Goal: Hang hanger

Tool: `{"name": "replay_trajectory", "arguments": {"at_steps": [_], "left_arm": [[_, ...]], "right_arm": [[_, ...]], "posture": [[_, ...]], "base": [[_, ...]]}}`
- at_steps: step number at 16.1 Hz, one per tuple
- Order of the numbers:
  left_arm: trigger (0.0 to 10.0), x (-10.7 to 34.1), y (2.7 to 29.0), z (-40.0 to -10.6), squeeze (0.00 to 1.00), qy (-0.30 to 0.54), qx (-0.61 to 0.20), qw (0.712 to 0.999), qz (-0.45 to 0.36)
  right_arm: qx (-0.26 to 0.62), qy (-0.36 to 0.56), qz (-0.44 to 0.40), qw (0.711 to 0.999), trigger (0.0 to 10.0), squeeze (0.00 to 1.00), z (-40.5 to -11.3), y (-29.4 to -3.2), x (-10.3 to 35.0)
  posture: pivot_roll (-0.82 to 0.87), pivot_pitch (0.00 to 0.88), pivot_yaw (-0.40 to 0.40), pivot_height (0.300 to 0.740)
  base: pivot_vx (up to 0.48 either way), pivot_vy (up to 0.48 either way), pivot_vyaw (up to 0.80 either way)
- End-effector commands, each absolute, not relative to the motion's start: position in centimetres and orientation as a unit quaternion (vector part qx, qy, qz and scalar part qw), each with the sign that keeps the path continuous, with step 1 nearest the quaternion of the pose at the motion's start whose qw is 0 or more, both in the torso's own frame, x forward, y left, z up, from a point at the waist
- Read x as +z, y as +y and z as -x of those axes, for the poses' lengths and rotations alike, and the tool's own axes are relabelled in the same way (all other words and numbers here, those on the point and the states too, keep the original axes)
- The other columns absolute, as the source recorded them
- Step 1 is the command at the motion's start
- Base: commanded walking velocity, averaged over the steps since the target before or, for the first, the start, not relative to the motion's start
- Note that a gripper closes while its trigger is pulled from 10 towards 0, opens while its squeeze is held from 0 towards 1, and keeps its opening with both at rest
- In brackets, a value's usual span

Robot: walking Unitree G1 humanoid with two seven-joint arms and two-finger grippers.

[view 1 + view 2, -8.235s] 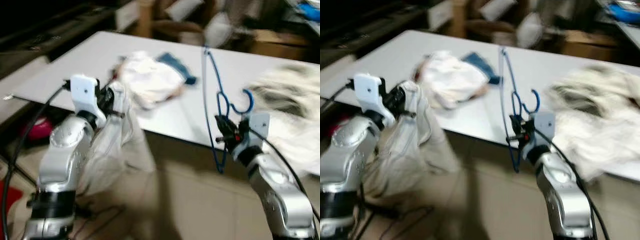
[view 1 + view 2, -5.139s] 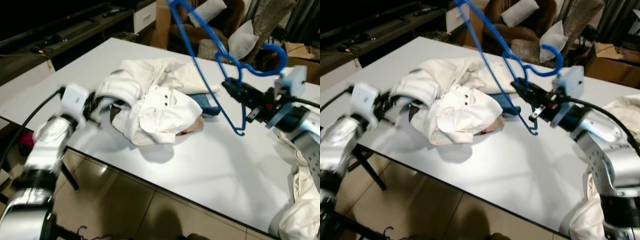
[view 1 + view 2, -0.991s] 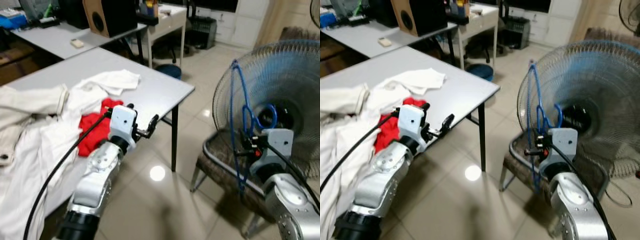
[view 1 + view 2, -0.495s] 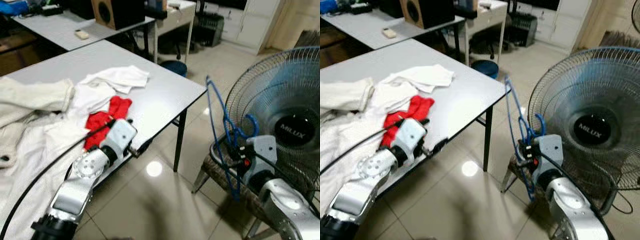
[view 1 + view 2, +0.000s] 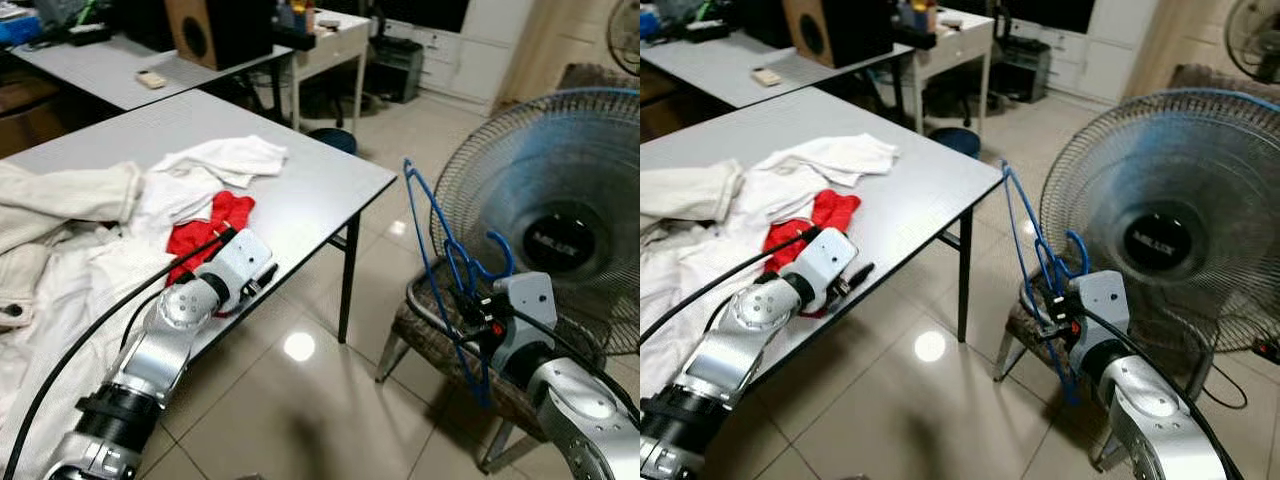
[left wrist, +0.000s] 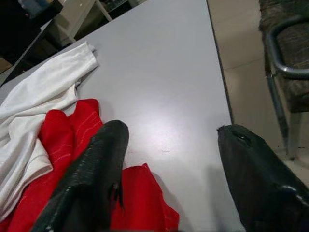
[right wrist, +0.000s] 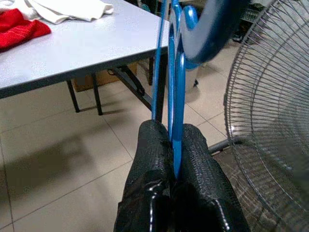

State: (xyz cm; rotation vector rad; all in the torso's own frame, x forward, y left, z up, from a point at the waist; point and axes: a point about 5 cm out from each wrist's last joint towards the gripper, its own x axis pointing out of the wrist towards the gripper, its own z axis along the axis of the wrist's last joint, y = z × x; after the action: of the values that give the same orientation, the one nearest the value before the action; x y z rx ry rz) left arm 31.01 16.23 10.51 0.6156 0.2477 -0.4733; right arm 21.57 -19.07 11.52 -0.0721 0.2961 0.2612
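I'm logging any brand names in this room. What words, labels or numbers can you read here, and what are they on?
"MILUX": white letters on the dark hub of the fan, only just readable at this size.
I can't make out any other print: the speaker, the small items on the far desk, the clothes on the table and the blue hanger in the right gripper show no readable text.

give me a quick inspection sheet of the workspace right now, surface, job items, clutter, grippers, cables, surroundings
surface: grey table, far corner bare
job's things: blue hanger, upright, in front of the fan
clutter: red cloth, white clothes
grippers: right gripper shut on hanger; left gripper open over table edge
cables: black cable along left arm
surroundings: chair, speaker, tiled floor
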Motion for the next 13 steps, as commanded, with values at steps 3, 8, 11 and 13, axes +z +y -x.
{"name": "replay_trajectory", "arguments": {"at_steps": [3,8,11,13], "left_arm": [[0.0,10.6,16.7,-31.4,0.00,0.126,-0.228,0.913,-0.315],[0.0,10.1,18.2,-31.6,0.00,0.152,-0.192,0.909,-0.336],[0.0,9.8,18.9,-31.4,0.00,0.165,-0.180,0.906,-0.346],[0.0,9.7,19.0,-31.4,0.00,0.167,-0.178,0.907,-0.342]], "right_arm": [[0.129,0.145,0.045,0.980,10.0,0.00,-21.3,-19.2,11.9],[0.137,0.153,0.051,0.977,10.0,0.00,-21.0,-19.0,11.7],[0.140,0.154,0.052,0.977,10.0,0.00,-21.0,-18.9,11.6],[0.141,0.156,0.052,0.976,10.0,0.00,-21.0,-18.9,11.6]], "posture": [[-0.20,0.014,0.018,0.740],[-0.19,0.014,0.016,0.740],[-0.19,0.015,0.014,0.740],[-0.19,0.016,0.013,0.740]], "base": [[0.000,0.000,0.00],[0.000,0.000,0.00],[0.000,0.000,0.00],[0.000,0.000,0.00]]}}
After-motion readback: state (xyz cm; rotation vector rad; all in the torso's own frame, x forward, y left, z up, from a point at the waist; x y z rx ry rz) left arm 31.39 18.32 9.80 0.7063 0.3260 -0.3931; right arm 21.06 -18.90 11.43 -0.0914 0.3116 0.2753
